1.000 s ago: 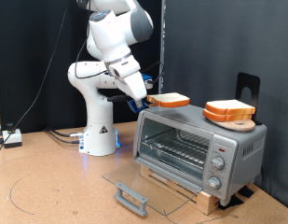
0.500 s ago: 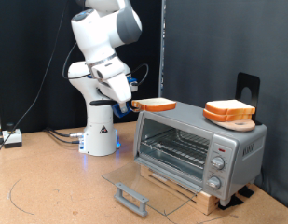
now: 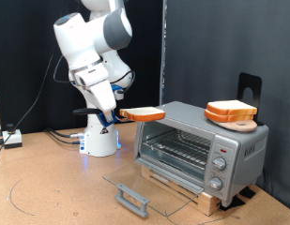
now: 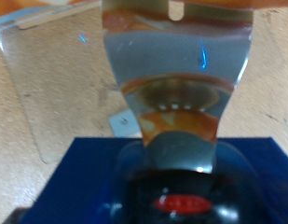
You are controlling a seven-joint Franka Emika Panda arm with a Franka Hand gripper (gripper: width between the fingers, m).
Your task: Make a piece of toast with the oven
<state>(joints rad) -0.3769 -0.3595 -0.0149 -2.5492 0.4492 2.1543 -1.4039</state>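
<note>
My gripper [image 3: 119, 115] is shut on a spatula that carries the piece of toast [image 3: 145, 114], a flat slice with an orange-brown crust. It holds the slice level in the air, just off the upper left corner of the oven [image 3: 196, 141] in the exterior view. The silver oven stands with its glass door [image 3: 145, 181] folded down flat, grey bar handle [image 3: 132, 199] at the front and wire rack [image 3: 177, 145] exposed. The wrist view is blurred: the spatula's shiny metal blade fills the middle, and an orange-brown edge [image 4: 50, 7] shows at one border.
A thicker stack of slices [image 3: 231, 111] lies on a wooden board on top of the oven, at the exterior view's right. The white robot base [image 3: 99, 136] stands to the oven's left. Cables [image 3: 60, 136] run over the brown table. A dark curtain hangs behind.
The arm has swung to the exterior view's left and a little down, carrying the toast from above the oven's top to beside its upper left corner.
</note>
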